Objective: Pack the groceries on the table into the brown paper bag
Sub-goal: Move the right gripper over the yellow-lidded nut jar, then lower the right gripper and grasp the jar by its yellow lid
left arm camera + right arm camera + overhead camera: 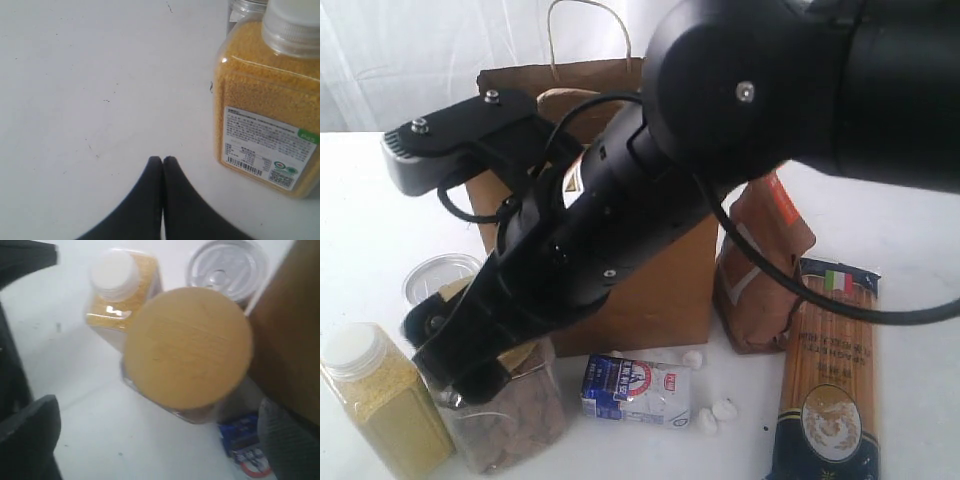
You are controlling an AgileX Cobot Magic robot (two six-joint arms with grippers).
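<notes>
Jar (520, 415) between grain container (380, 405) and pouch (635, 390)

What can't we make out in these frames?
- Exterior view: brown paper bag interior unseen; right arm covers its front and the tan-lidded jar lid.
- Left wrist view: small can cut off by the edge; yellow-grain container label print too small.
- Right wrist view: blue-white pouch blurred, partly behind a gripper finger.

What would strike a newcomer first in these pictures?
The big black robot arm fills the exterior view, slanting down across the upright brown paper bag to the front left. There its open right hand straddles a clear jar with a round tan lid, beside a yellow-grain container with a white cap.
</notes>
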